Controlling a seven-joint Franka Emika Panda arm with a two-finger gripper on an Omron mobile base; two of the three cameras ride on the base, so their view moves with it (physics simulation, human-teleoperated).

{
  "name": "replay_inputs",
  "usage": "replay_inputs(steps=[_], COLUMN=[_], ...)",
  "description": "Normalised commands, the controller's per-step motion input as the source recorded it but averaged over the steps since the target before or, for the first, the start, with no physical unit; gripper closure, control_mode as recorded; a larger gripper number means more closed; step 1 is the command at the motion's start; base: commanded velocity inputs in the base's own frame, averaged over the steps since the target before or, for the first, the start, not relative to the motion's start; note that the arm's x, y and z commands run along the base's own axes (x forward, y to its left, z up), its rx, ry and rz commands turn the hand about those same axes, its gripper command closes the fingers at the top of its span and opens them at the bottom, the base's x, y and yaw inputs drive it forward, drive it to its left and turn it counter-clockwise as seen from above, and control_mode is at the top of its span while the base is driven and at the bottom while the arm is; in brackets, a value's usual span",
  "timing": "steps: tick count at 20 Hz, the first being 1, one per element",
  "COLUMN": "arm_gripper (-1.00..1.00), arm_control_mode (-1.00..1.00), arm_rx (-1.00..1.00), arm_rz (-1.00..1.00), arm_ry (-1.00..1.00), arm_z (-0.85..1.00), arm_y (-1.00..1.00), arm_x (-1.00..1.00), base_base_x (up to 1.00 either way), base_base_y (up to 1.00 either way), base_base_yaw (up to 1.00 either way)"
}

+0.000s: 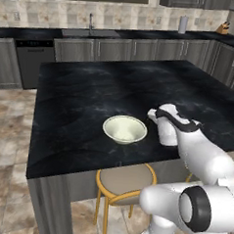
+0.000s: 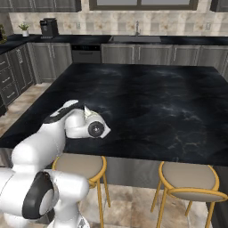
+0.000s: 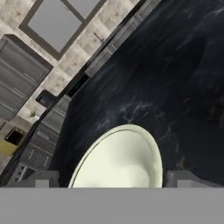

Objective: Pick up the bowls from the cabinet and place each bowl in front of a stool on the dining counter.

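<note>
Island dining counter (image 1: 91,88): black white-veined marble top, dark grey sides, takes up most of both base views. Behind it, along the far wall, a narrower black wall countertop (image 1: 40,33) over grey base cabinets (image 1: 113,49), with sink and faucet (image 1: 91,22) roughly centred under a window (image 2: 142,3).

Arm (image 1: 200,153): white, reaches from the base over the counter's near edge, wrist bent down onto the top.

Stools: two visible in the right base view, tan seats in yellow-gold rings, both tucked at the near edge. Left stool (image 2: 80,165) sits under the near-left part of the top, right stool (image 2: 189,176) further along the same edge, well apart. In the left base view the left stool (image 1: 126,181) is directly below the bowl.

Cream bowl (image 1: 124,129): upright on the marble, near the near edge, in line with the left stool, just beside the wrist. In the hand view it (image 3: 120,159) fills the lower centre, rim up, interior plain.

Gripper (image 3: 113,178): jaws spread wide, one grey fingertip (image 3: 41,178) on each side of the bowl's rim, wider than the bowl; contact hard to judge, nothing looks clamped. Bowl rests on the counter on its own.

Small stuff on the far wall countertop: paper towel roll (image 1: 182,25), knife block (image 1: 223,29), coffee machine (image 2: 49,26), small potted plant (image 2: 24,28).
</note>
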Motion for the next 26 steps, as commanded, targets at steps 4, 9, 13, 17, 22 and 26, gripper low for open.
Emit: replay_inputs(steps=[4, 9, 13, 17, 22, 26], arm_gripper=[-1.00, -1.00, -1.00, -1.00, -1.00, -1.00], arm_control_mode=[-1.00, -1.00, -1.00, -1.00, -1.00, -1.00], arm_rx=[0.00, -0.01, -0.05, -0.05, -0.03, -0.08], arm_rz=[0.00, 0.00, 0.00, 0.00, 0.00, 0.00], arm_ry=[0.04, 0.05, 0.11, 0.18, 0.33, 0.18], arm_z=[1.00, 1.00, 1.00, 1.00, 0.85, 0.56], arm_y=[-0.62, -0.64, -0.62, -0.58, -0.13, 0.34], arm_x=[-0.77, -0.73, -0.44, -0.56, -0.98, -0.97], base_base_x=[0.00, 0.00, 0.00, 0.00, 0.00, 0.00], base_base_y=[0.00, 0.00, 0.00, 0.00, 0.00, 0.00], base_base_yaw=[0.00, 0.00, 0.00, 0.00, 0.00, 0.00])
